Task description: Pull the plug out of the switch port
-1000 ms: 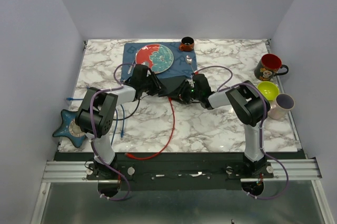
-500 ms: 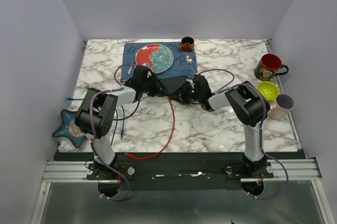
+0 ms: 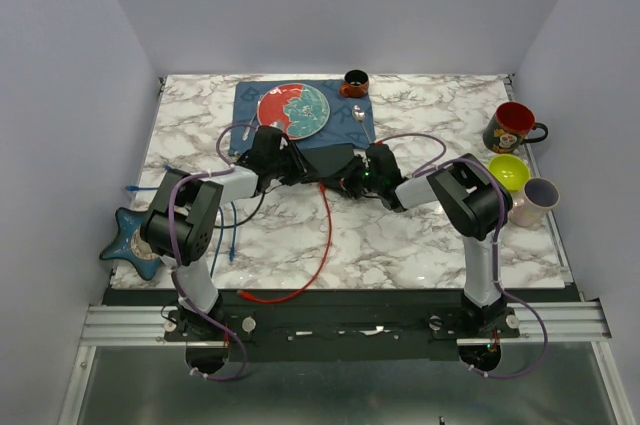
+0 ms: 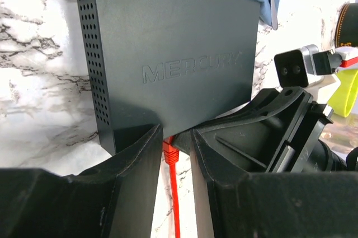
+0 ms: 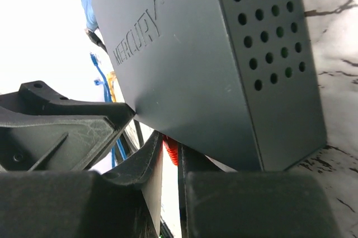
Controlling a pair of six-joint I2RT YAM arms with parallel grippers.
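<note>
The switch is a flat dark box marked MERCURY, lying mid-table against the blue placemat; it also shows in the left wrist view and the right wrist view. A red plug sits in its near edge, and its red cable runs toward me. My right gripper comes from the right, and its fingers are shut on the plug. My left gripper comes from the left. Its fingers stand narrowly apart astride the cable, with a gap on one side.
Behind the switch lies a blue placemat with a red and teal plate, a spoon and a small brown cup. A red mug, a yellow bowl and a pale mug stand at the right. A blue star-shaped thing and a blue cable lie at the left.
Both grippers and the switch are almost where they were. The red plug stays in the switch.
</note>
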